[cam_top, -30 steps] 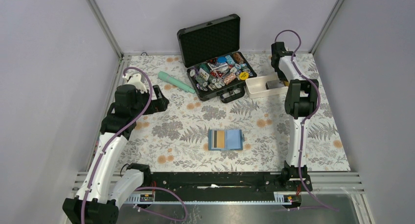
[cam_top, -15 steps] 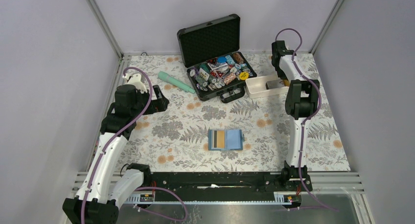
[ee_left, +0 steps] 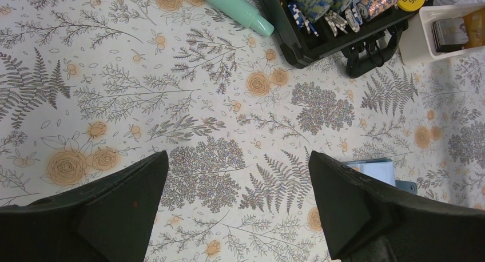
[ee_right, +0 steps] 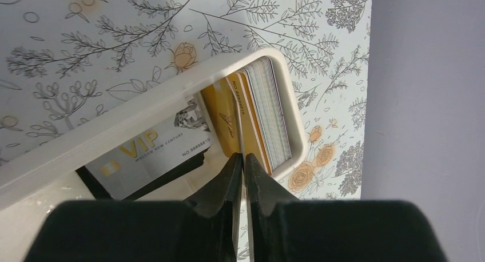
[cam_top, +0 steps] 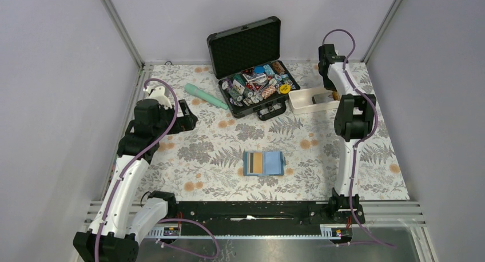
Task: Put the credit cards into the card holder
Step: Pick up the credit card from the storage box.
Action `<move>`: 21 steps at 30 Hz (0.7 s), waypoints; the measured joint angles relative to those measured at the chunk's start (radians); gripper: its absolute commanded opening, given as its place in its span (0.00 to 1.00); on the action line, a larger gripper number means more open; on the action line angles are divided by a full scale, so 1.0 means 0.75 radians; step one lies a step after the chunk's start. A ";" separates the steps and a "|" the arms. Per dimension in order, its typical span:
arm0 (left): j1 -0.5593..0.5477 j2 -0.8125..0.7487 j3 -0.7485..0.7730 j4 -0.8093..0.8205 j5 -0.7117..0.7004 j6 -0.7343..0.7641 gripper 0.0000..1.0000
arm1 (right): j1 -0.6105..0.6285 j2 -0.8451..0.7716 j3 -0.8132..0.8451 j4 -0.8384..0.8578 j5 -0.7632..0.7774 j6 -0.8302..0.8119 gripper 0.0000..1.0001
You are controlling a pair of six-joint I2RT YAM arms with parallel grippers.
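The pick-up is in hand: the right gripper (ee_right: 241, 159) pinches a gold card (ee_right: 224, 116) among the credit cards (ee_right: 269, 110) in the white tray (ee_right: 143, 110). The left gripper (ee_left: 237, 173) hangs wide open, empty. Next (probably) comes a straight lift towards the card holder (cam_top: 263, 163), which lies open mid-table.

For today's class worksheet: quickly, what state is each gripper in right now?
Left gripper: open, holding nothing.
Right gripper: closed on a gold credit card in the white tray.
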 measured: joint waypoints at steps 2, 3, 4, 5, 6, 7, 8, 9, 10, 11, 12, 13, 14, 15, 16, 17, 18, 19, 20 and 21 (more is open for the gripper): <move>0.000 0.000 -0.001 0.000 0.000 0.000 0.99 | 0.000 -0.019 0.000 -0.005 -0.017 0.005 0.00; 0.000 0.000 -0.001 0.000 0.000 0.000 0.99 | 0.000 -0.031 0.000 -0.005 -0.028 0.009 0.00; 0.000 0.000 -0.001 0.000 0.000 -0.001 0.99 | 0.000 -0.039 0.000 -0.005 -0.035 0.012 0.00; 0.000 -0.001 -0.001 0.000 0.000 0.000 0.99 | 0.001 -0.050 0.000 -0.004 -0.044 0.015 0.00; 0.000 -0.001 -0.001 0.000 0.000 0.000 0.99 | 0.001 -0.060 0.000 -0.003 -0.057 0.020 0.00; 0.000 -0.002 -0.001 0.000 0.000 0.000 0.99 | 0.001 -0.068 0.000 -0.003 -0.067 0.024 0.00; 0.000 -0.003 -0.001 0.000 0.000 0.000 0.99 | 0.001 -0.077 0.000 -0.003 -0.080 0.030 0.00; 0.000 -0.005 -0.001 0.000 0.001 0.000 0.99 | 0.001 -0.084 -0.001 -0.003 -0.094 0.035 0.00; 0.000 -0.007 -0.001 0.000 0.003 0.000 0.99 | 0.001 -0.096 -0.003 -0.003 -0.113 0.044 0.00; 0.000 -0.009 -0.001 0.001 0.005 -0.001 0.99 | 0.001 -0.110 -0.010 -0.003 -0.130 0.052 0.00; 0.000 -0.010 -0.001 0.001 0.007 -0.001 0.99 | 0.001 -0.132 -0.023 -0.003 -0.148 0.063 0.00; 0.000 -0.010 -0.001 0.001 0.012 -0.001 0.99 | 0.001 -0.151 -0.034 -0.004 -0.164 0.071 0.00; 0.000 -0.010 -0.001 0.001 0.018 -0.001 0.99 | 0.001 -0.174 -0.048 -0.002 -0.182 0.079 0.00; 0.000 -0.010 -0.001 0.001 0.025 -0.002 0.99 | 0.001 -0.199 -0.064 -0.002 -0.201 0.092 0.00; 0.000 -0.010 -0.001 0.002 0.035 -0.005 0.99 | 0.002 -0.233 -0.088 0.003 -0.222 0.106 0.00; 0.000 -0.012 -0.003 0.007 0.048 -0.012 0.99 | 0.002 -0.266 -0.111 0.007 -0.245 0.117 0.00; 0.000 -0.017 -0.010 0.017 0.063 -0.019 0.99 | 0.002 -0.307 -0.143 0.018 -0.270 0.131 0.00; 0.000 -0.024 -0.019 0.025 0.077 -0.028 0.99 | 0.004 -0.351 -0.178 0.027 -0.294 0.142 0.00; 0.000 -0.032 -0.031 0.035 0.095 -0.040 0.99 | 0.005 -0.396 -0.212 0.034 -0.320 0.154 0.00; -0.001 -0.040 -0.042 0.043 0.108 -0.051 0.99 | 0.006 -0.444 -0.251 0.051 -0.350 0.166 0.00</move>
